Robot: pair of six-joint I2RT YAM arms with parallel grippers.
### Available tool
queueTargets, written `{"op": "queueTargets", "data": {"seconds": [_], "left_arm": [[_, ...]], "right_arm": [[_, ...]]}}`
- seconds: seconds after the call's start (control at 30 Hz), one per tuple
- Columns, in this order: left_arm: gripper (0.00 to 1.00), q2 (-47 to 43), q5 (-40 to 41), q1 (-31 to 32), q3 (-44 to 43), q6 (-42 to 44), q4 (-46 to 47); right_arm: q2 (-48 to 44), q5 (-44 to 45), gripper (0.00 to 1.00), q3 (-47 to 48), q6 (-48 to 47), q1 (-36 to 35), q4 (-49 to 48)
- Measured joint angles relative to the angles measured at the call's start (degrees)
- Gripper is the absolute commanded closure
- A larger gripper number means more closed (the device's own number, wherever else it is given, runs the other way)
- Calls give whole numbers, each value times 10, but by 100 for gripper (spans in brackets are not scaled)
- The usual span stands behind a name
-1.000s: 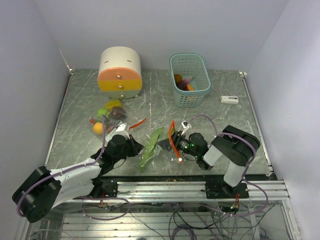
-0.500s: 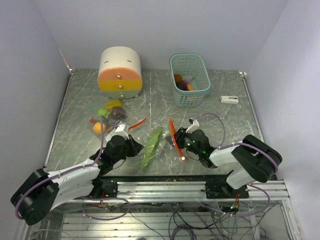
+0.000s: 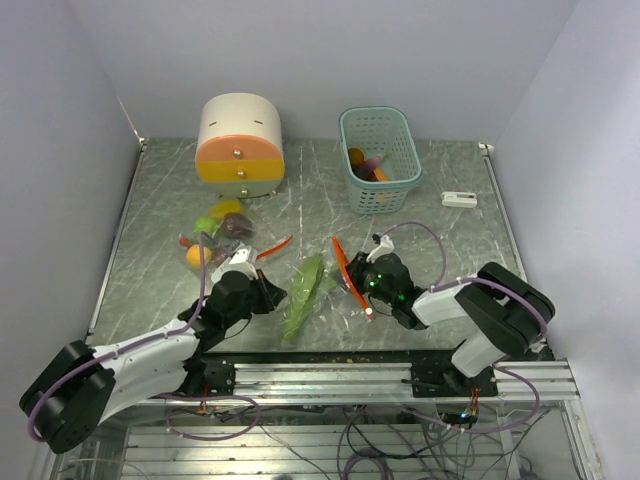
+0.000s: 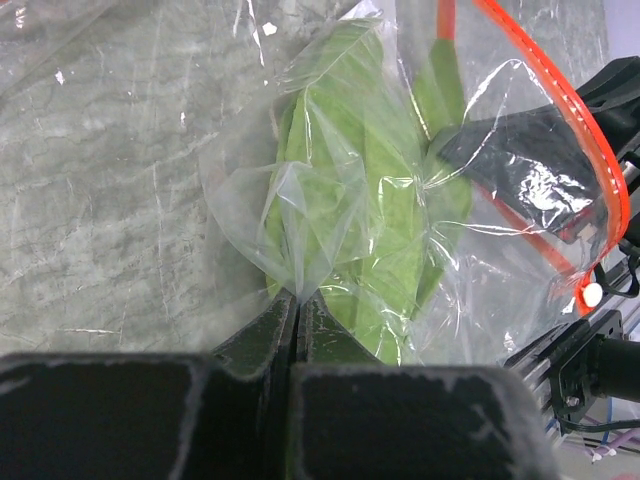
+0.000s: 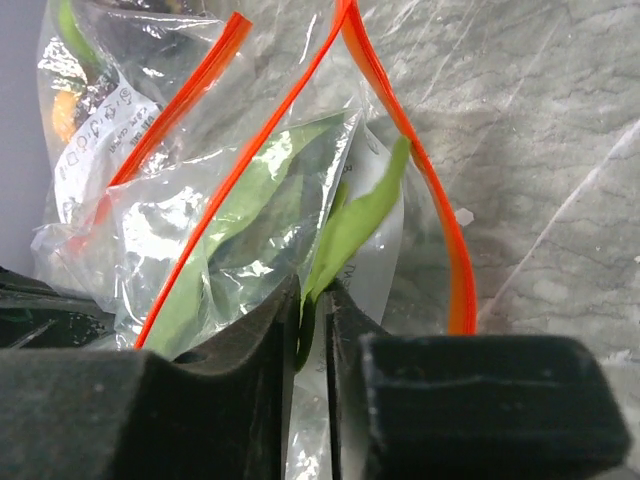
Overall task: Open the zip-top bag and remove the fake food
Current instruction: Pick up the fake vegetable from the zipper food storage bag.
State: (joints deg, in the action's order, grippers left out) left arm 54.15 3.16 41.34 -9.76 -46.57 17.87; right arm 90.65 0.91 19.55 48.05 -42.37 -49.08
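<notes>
Bag of clear plastic (image 3: 322, 300) with an orange-red zip strip lies near the front edge of the grey marbled table (image 3: 450, 260). Its mouth gapes toward the right arm, and a flat green leafy toy piece (image 5: 360, 220) is inside. The left gripper (image 4: 297, 298), on an arm stretched low, has its jaws pressed together on the bag's closed end. The right gripper (image 5: 315, 300) sits in the mouth, narrowed to a slit on the leaf's stem. Farther back, small orange, yellow and lime-green toy fruits (image 3: 212, 235) cluster at the left.

The right hand (image 5: 312, 296) has entered the bag (image 5: 160, 235) (mouth open) and pinched the green leaf (image 5: 362, 212).
</notes>
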Motion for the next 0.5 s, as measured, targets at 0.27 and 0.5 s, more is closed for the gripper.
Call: {"op": "queueTargets", "data": {"seconds": [0.27,0.5], "left_arm": [[93,-3,4,0,1,2,-5],[93,4,8,0,10,1,-2]], "right_arm": [[-69,12,99,-14,-8,14,46],[-147,14,100,-35,-23,50,103]]}}
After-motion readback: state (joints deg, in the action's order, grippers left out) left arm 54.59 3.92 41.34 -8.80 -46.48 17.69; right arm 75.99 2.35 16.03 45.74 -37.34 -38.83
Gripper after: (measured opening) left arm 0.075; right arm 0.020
